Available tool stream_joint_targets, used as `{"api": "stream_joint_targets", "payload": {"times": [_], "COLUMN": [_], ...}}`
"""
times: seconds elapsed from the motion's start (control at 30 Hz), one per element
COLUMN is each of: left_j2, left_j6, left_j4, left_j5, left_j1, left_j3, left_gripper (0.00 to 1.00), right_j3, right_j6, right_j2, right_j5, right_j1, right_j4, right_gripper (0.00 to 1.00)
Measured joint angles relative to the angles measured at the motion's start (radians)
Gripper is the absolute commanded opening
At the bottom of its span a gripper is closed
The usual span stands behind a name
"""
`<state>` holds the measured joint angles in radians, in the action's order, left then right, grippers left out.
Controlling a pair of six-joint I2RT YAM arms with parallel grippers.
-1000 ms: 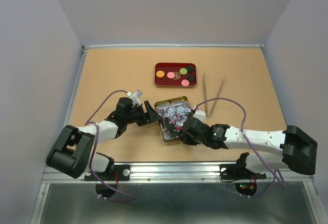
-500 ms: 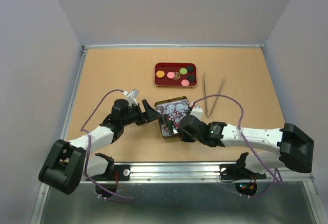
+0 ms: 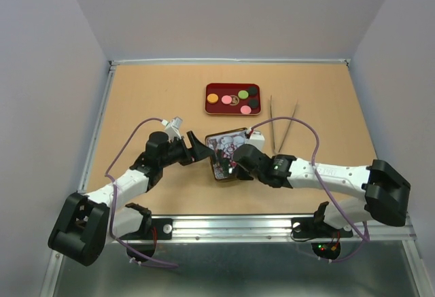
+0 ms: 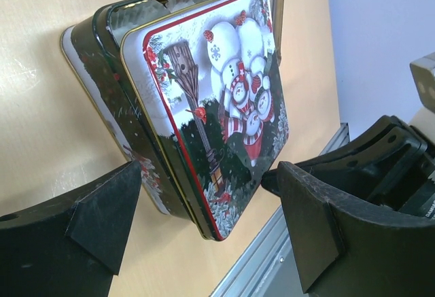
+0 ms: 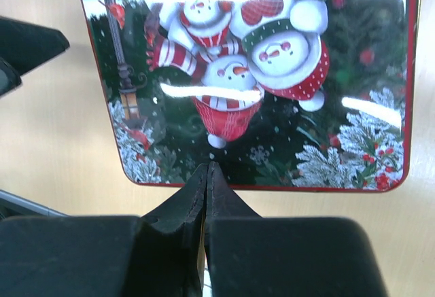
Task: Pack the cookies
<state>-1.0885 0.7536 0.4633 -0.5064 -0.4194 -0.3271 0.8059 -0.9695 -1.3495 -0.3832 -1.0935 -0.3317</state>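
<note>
The right end effector (image 5: 206,175), pinched shut and holding nothing, sets its tip at the near edge of the lid (image 5: 272,73), seemingly touching it. The lid sits skewed on the tin (image 4: 102,45), leaving part of it uncovered. The left end effector (image 3: 198,147) gapes wide just beside the tin. The cookies (image 3: 226,99) lie beyond the tin in a red tray (image 3: 219,109), well apart from both.

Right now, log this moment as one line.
left gripper open beside tin; right gripper shut at lid edge; lid askew on tin; cookies on red tray
</note>
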Motion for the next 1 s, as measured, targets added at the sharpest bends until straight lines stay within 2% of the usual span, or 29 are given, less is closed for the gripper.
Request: {"api": "stream_joint_targets", "payload": {"times": [0.3, 0.57, 0.77, 1.0], "left_j2": [0.011, 0.015, -0.051, -0.283], "left_j6": [0.0, -0.013, -0.066, -0.139], "left_j4": [-0.013, -0.068, -0.156, -0.143], "left_j5": [0.009, 0.039, 0.094, 0.098], "left_j1": [0.0, 0.0, 0.056, 0.172], "left_j3": [0.0, -0.019, -0.185, -0.403], "left_gripper": [0.92, 0.92, 0.92, 0.9], "right_j3": [0.04, 0.121, 0.045, -0.143], "right_j6": [0.063, 0.097, 0.018, -0.115], "right_j2": [-0.004, 0.163, 0.34, 0.486], "right_j5": [0.003, 0.014, 0.039, 0.109], "right_j1": [0.006, 0.006, 0.006, 0.007], "right_j4": [-0.002, -0.059, -0.184, -0.36], "right_gripper": [0.01, 0.02, 0.03, 0.05]}}
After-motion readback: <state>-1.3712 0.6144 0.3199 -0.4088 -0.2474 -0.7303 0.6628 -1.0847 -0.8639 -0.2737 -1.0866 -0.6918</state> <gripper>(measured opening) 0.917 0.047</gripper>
